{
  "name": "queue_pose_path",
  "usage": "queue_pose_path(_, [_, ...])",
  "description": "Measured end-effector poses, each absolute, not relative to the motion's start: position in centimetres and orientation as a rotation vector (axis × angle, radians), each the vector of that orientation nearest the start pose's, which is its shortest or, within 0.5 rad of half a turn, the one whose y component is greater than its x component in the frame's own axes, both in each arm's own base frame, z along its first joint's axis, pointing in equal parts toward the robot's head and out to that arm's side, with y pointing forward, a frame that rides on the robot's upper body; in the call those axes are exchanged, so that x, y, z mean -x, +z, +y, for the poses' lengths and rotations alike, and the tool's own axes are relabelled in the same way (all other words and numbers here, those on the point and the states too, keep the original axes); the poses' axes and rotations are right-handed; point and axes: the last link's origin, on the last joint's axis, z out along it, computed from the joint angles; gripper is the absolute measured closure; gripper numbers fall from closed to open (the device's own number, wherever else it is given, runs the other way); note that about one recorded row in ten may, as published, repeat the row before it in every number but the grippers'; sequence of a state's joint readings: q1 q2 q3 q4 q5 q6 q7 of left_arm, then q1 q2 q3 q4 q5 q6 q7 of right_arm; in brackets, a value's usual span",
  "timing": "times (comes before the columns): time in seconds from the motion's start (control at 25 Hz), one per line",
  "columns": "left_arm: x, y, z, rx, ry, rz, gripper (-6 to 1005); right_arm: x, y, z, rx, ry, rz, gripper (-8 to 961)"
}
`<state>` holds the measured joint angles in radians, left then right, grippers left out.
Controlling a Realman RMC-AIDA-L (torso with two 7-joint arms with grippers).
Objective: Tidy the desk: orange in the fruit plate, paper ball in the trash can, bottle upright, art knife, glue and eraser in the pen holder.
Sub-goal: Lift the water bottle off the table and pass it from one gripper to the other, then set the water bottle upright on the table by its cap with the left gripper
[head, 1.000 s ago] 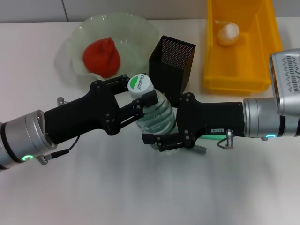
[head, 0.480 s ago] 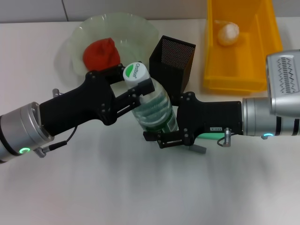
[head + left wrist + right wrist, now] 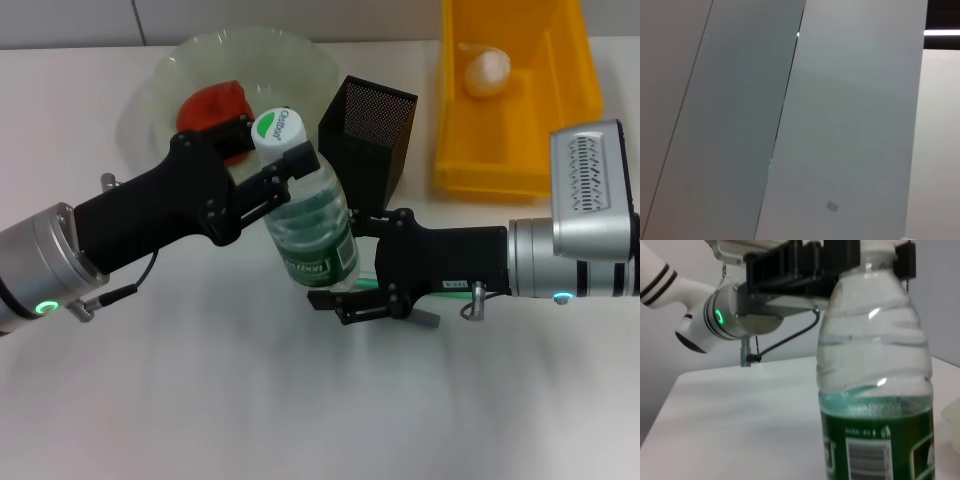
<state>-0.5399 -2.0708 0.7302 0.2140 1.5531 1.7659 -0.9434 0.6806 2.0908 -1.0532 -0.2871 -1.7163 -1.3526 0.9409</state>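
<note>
The clear bottle with green label and white cap stands nearly upright just above the desk, also close up in the right wrist view. My left gripper is shut on its neck under the cap, seen from below too. My right gripper is open, fingers spread on either side of the bottle's base. The orange lies in the fruit plate. The paper ball lies in the trash can. The pen holder stands behind the bottle. Art knife, glue and eraser are out of view.
A small grey piece pokes out from under my right arm; I cannot tell what it is. Bare white desk stretches in front of both arms. The left wrist view shows only pale wall panels.
The left gripper has swung the bottle's top up and to the left, bringing it from leaning to nearly upright. Its base has slid left, away from the right gripper's palm. The right gripper has moved down a little.
</note>
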Motion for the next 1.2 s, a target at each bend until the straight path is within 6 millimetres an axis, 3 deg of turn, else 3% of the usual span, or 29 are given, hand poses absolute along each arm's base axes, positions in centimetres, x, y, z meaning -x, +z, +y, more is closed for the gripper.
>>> queue_pose_path(0.36, [23.5, -1.6, 29.7, 2.445, -1.384, -0.377, 522, -23.3, -9.0, 32.9, 2.840, 0.655, 0.233, 114])
queue_pose_path(0.8, [25.6, 0.0, 30.0, 2.314, -1.291, -0.347, 516, -24.0, -9.8, 32.1, 2.778, 0.684, 0.226, 114])
queue_pose_path(1.2, [27.6, 0.3, 30.5, 2.194, -1.168, -0.373, 511, -24.5, -10.2, 31.3, 2.728, 0.718, 0.230, 114])
